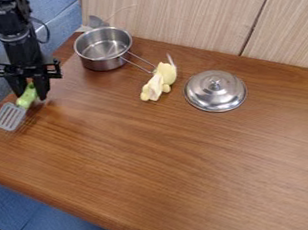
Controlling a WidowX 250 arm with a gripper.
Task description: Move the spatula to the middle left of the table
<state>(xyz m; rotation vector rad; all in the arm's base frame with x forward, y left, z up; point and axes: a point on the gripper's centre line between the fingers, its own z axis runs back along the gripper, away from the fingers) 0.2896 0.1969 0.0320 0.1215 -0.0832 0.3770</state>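
Currently, tool [31,95]: clenched on the spatula [16,111], whose blade points below and to the left of the tool, near the tabletop's left edge
Green handle [26,97]: held between the two fingers; chunky, likely hard plastic, smooth enough to twist if pinched loosely
Slotted blade [8,118]: grey, thin, probably light and slightly springy; it may flex if pressed down, but should hardly break; whether it touches the wood cannot be told
Handle's blade end: the better place to take hold, as the weight ought to balance there; the flat blade would make a poor, slippery grip
Table [173,160]: spreads to the right of and below the tool; a gentle, flat set-down should suit so light a thing
Saucepan [102,65]: above and to the right of the tool
Yellow toy [155,84]: well to the right of the tool
Lid [215,90]: farther right of the tool
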